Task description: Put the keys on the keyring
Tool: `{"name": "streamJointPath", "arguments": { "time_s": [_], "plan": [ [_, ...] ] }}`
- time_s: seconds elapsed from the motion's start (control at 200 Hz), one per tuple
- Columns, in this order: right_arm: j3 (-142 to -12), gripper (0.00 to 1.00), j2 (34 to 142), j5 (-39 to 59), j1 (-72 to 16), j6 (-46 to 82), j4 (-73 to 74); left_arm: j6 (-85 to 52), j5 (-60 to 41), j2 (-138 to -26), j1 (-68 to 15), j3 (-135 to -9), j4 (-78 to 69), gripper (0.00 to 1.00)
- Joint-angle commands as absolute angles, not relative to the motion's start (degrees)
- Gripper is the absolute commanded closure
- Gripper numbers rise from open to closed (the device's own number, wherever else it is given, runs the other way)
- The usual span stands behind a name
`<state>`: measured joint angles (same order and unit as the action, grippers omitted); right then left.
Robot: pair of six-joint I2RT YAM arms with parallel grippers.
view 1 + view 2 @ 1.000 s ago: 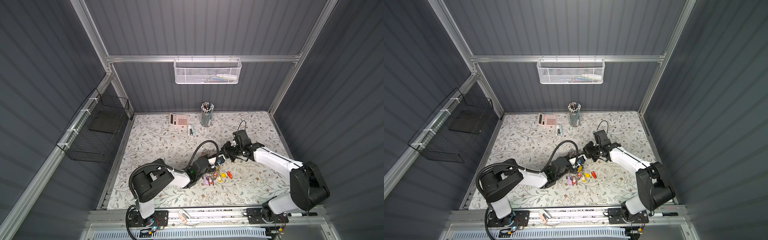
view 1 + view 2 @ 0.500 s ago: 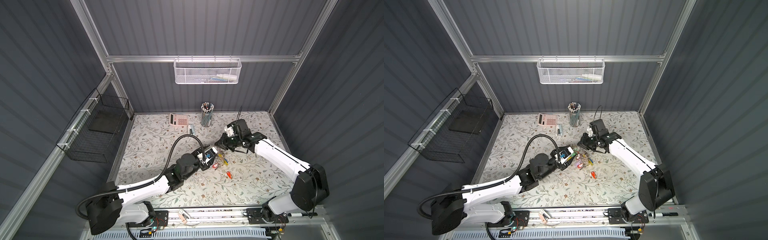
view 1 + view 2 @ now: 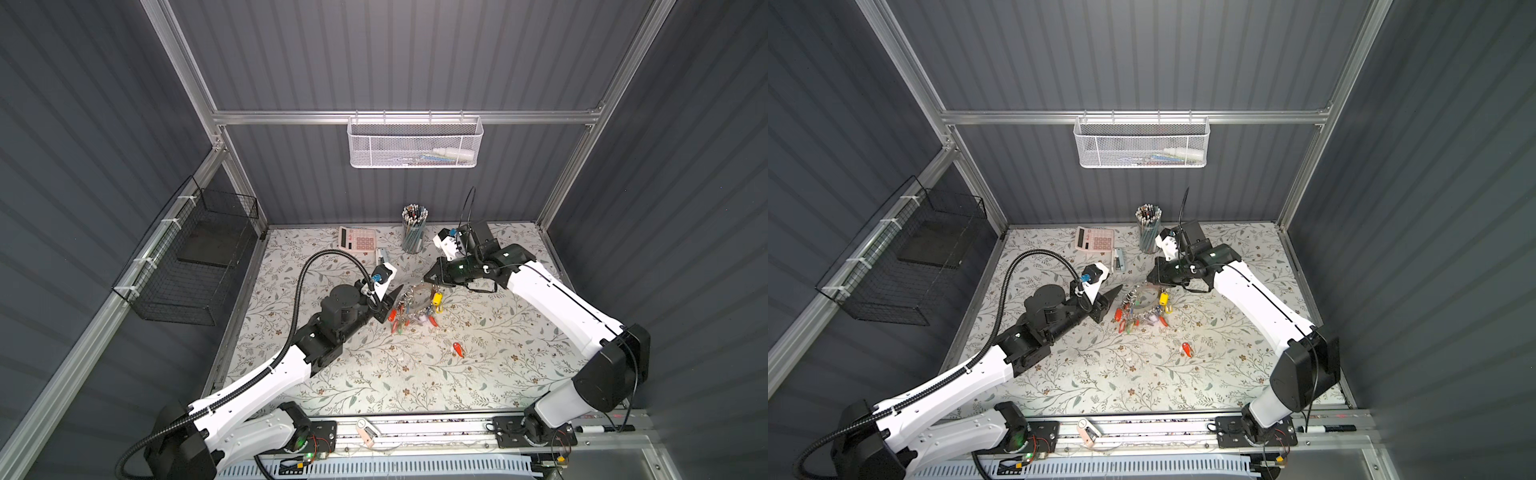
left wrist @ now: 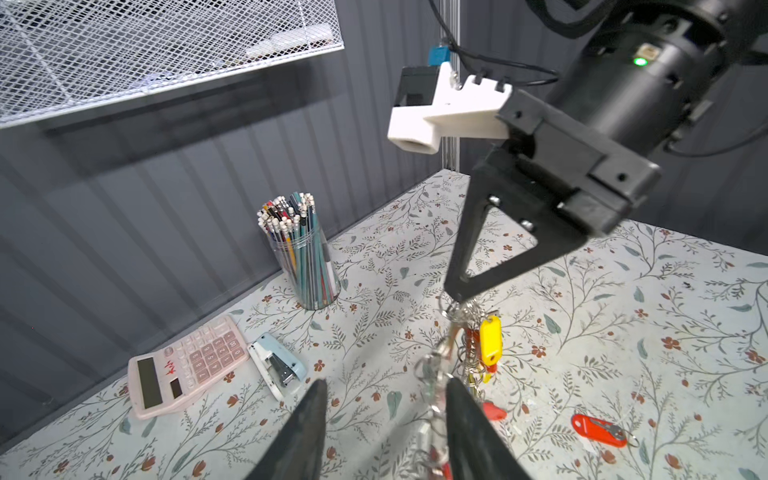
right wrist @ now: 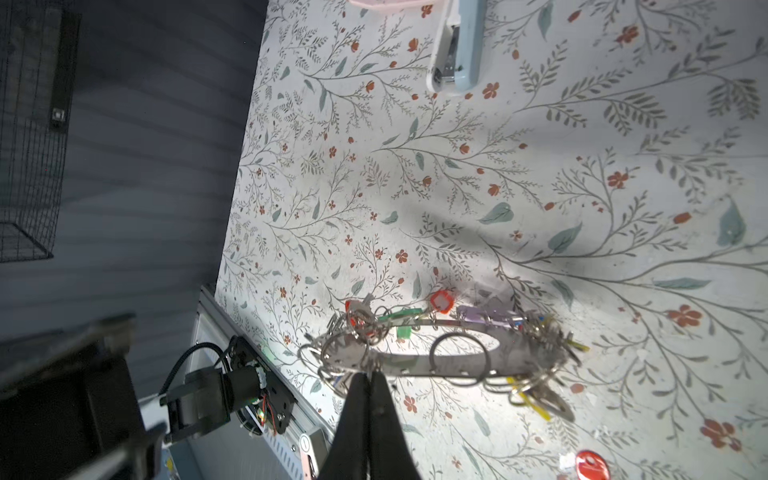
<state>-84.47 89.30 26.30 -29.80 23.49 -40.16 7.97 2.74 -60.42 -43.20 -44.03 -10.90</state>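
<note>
The keyring [image 5: 409,365] is hanging over the middle of the desk [image 3: 415,374], your right hand [image 5: 368,375] clamping tight on its rim while your left hand [image 4: 384,388] is hovering part-open beside the keys [image 3: 409,313].

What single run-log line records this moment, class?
right tool: shut on keyring | left tool: open beside hanging keys | red-tagged key: loose on table
</note>
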Motion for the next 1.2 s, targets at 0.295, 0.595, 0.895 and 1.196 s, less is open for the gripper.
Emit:
{"name": "streamJointPath", "arguments": {
  "time_s": [0.295,0.595,0.895,1.196],
  "plan": [
    [-84.99,1.00,86.53,32.32,-30.10,1.59,-43.87,4.60,-56.17,-75.11,-26.08,-54.61,-8.45,0.64],
    [-86.28,1.00,86.99,36.58,-30.15,-1.81,-45.56,18.10,-59.27,-80.28,-29.51,-60.02,0.79,0.65],
    [-85.18,1.00,85.33,39.26,-30.19,-2.96,-44.84,22.53,-58.74,-84.36,-29.71,-62.72,3.71,0.63],
    [-84.82,1.00,84.53,40.21,-30.32,-3.57,-45.16,24.35,-58.79,-86.34,-29.71,-64.69,5.45,0.64]
  ]
}}
